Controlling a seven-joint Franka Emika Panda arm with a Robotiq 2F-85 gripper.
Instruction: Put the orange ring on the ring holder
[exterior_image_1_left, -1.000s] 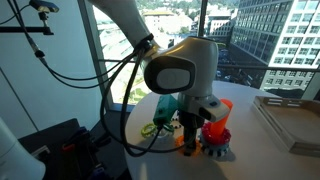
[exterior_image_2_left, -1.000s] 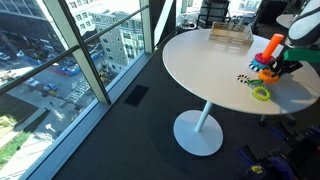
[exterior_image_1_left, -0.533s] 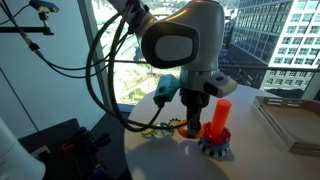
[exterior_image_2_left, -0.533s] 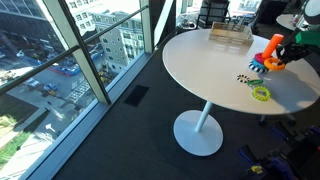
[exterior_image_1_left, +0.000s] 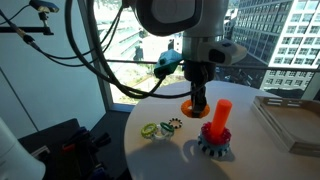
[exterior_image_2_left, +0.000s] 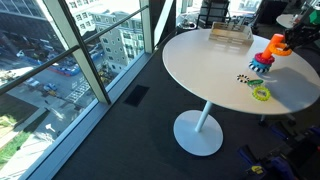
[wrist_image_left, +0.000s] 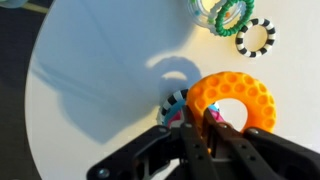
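My gripper (exterior_image_1_left: 195, 98) is shut on the rim of the orange ring (exterior_image_1_left: 188, 105) and holds it in the air, above the table and just beside the top of the ring holder's peg (exterior_image_1_left: 221, 114). The holder's dark toothed base (exterior_image_1_left: 213, 145) stands on the white round table (exterior_image_1_left: 160, 155). In the wrist view the gripper's fingers (wrist_image_left: 198, 118) pinch the honeycombed orange ring (wrist_image_left: 240, 95), with the holder's toothed base (wrist_image_left: 174, 100) partly showing below it. In an exterior view the ring (exterior_image_2_left: 274, 44) hangs over the holder (exterior_image_2_left: 261, 63).
A green ring (exterior_image_1_left: 150, 130) and a small black-and-white toothed ring (exterior_image_1_left: 172, 126) lie on the table beside the holder; both show in the wrist view (wrist_image_left: 226, 12), (wrist_image_left: 257, 37). A flat box (exterior_image_1_left: 290, 120) lies at the far side. Windows stand behind the table.
The gripper has risen from table level beside the holder, lifting the orange ring to the height of the peg's top.
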